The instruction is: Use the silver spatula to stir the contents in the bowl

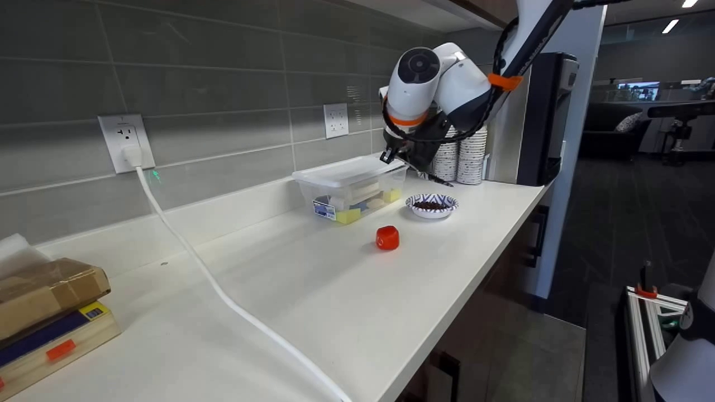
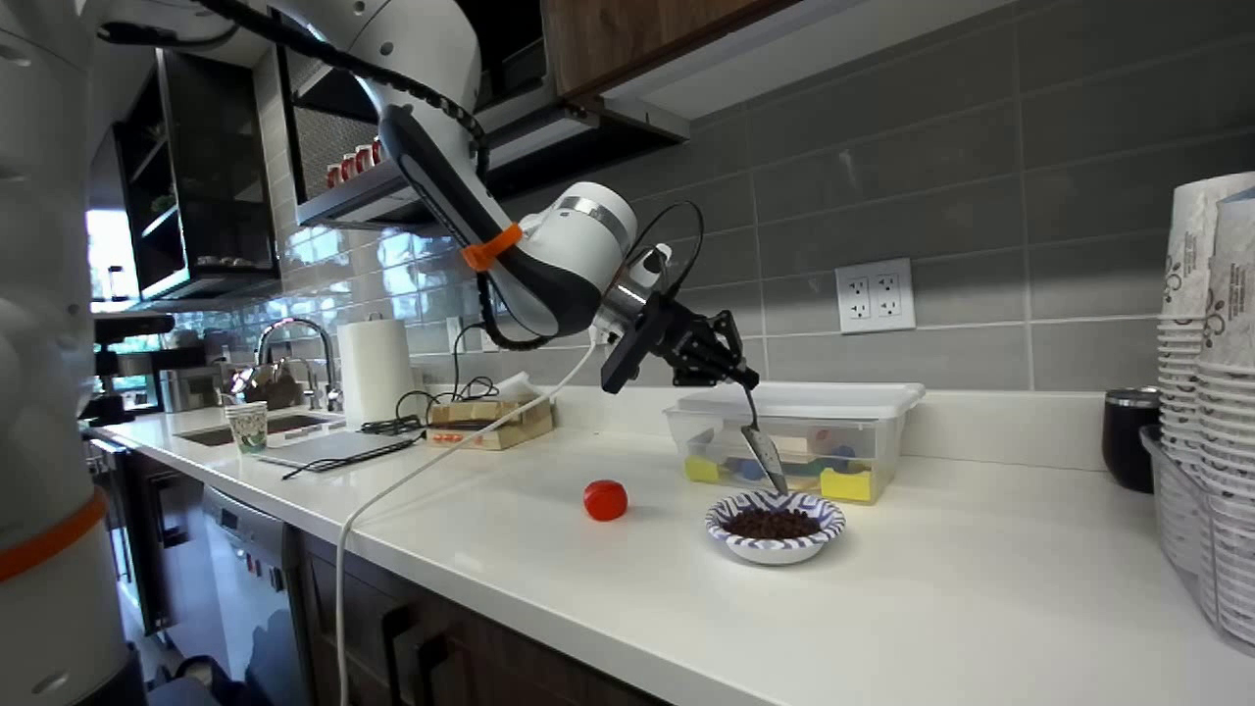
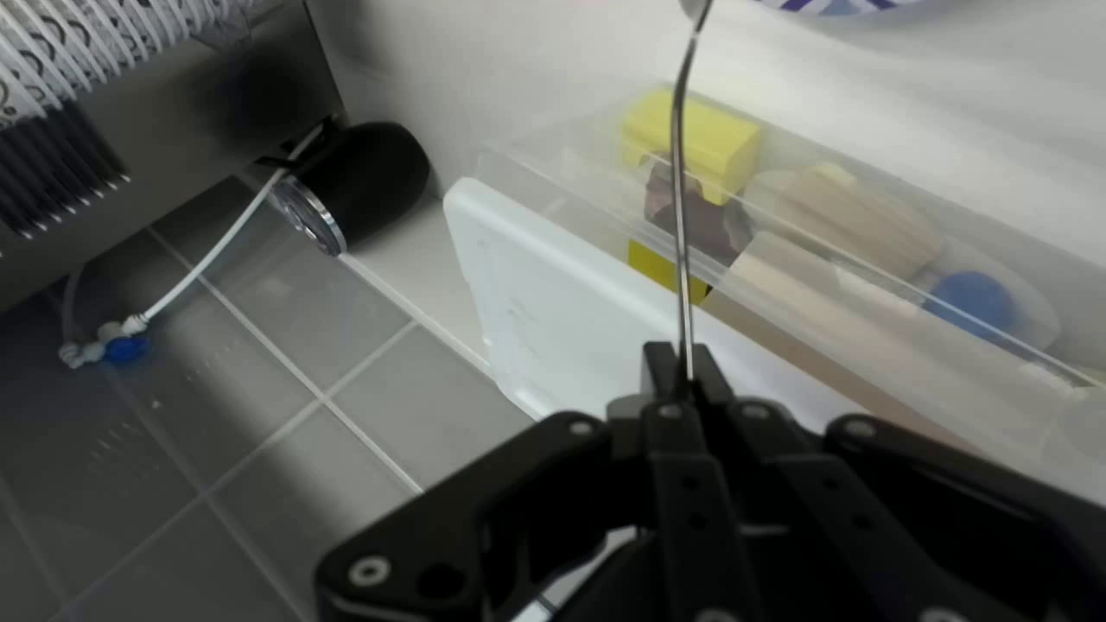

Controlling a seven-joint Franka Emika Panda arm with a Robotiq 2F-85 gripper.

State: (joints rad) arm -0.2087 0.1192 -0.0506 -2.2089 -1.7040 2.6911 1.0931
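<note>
Blue-and-white patterned bowl (image 2: 770, 556) is upright on the white countertop (image 2: 961, 608), small dark brown pieces (image 2: 770, 525) piled in its middle; exact kind unclear. Silver spatula (image 2: 765, 457) points down toward the bowl, blade steep. In an exterior view the blade tip (image 1: 447, 183) shows a gap above the rim, so it's not in the contents. Whether it's squarely over the bowl or a bit off, can't tell.

Robotiq gripper (image 3: 685, 371): fingertips clamped together on the thin spatula handle. Pinch looks narrow; I'd expect the handle to pivot under side load.

My read: step in hand is the approach, stirring not yet begun. To do it well:
- Centre the tip over the bowl, then descend. Landing on the rim could tip or shove it.
- Stop at light contact with the bottom, ease off slightly.
- Slow small loops inside the rim. Bowl is probably light and nothing braces it, so don't push on its side.
- Judge depth from the exterior views; wrist view catches only a sliver of rim.

Clearances: clear lidded container (image 2: 843, 404) is near the bowl, between it and the tiled wall (image 2: 892, 196); don't drop the wrist on that side. Small red object (image 2: 605, 500) is near the bowl, opposite side from the nested paper cups (image 2: 1188, 412); tight loops should miss it.
</note>
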